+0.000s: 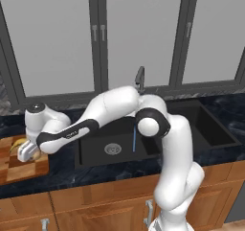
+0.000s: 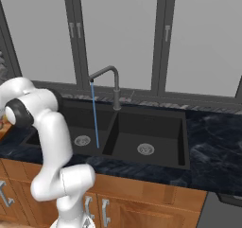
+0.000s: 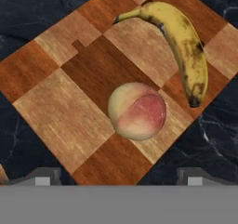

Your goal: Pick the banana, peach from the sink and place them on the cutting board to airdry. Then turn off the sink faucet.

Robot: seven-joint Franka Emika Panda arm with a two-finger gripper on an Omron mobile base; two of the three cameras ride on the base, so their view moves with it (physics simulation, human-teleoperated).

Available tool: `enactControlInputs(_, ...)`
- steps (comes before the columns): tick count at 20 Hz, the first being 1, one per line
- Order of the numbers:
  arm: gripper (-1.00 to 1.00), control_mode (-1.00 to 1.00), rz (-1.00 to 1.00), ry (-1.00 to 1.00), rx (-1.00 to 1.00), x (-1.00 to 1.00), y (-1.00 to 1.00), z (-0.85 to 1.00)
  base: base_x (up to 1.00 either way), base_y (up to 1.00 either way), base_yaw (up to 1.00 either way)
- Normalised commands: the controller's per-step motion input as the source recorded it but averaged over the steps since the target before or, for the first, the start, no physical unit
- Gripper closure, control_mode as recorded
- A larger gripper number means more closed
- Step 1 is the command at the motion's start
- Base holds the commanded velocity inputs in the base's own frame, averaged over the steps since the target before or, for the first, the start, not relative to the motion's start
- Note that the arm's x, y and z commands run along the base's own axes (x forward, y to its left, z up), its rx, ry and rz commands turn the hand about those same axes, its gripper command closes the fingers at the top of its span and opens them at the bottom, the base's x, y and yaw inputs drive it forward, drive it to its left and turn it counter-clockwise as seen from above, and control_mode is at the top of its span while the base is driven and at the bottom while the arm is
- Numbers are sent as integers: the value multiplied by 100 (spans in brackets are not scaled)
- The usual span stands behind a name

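The claw (image 3: 119, 179) hung open above the board (image 3: 69, 111), its two tips spread wide and holding nothing. In the hand view the peach (image 3: 137, 110) sat on the board near the middle, apart from both tips. The banana (image 3: 183, 46) lay on the same board beside the peach, not touching it, its curve bowed outward toward the board's edge and one dark tip close to that edge. The board's light and dark blocks rested on the dark marbled desk (image 3: 28, 4), which showed around its corners.

In the left base view the arm reached far to the left of the sink (image 1: 119, 146), and the claw (image 1: 26, 152) hovered over the board (image 1: 24, 170) at the left edge of the picture; a bit of yellow banana (image 1: 18, 143) showed just behind the hand. The board lay on the desk (image 1: 62, 170) just beside the sink's left basin.

The faucet (image 2: 111, 83) stood upright behind the divider between the two basins, its spout turned over the left basin. A thin blue stream (image 2: 95, 116) ran from the spout down into that basin, so the water was on. Each basin of the sink (image 2: 151, 132) had a round silver drain, and no fruit lay in either basin.
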Motion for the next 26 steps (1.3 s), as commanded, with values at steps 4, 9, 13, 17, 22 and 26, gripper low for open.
enactControlInputs(4,-100,-100,0,1,11,-12,-51,0,0,0,0)
enactControlInputs(9,-100,-100,0,6,11,-7,-46,3,0,0,0)
enactControlInputs(13,-100,-100,0,4,9,-6,-40,3,0,0,0)
enactControlInputs(17,-100,-100,0,6,10,-14,-35,0,0,0,0)
enactControlInputs(22,-100,-100,-3,5,11,-13,-39,6,0,0,0)
enactControlInputs(26,-100,-100,-9,4,5,-1,-40,13,0,0,0)
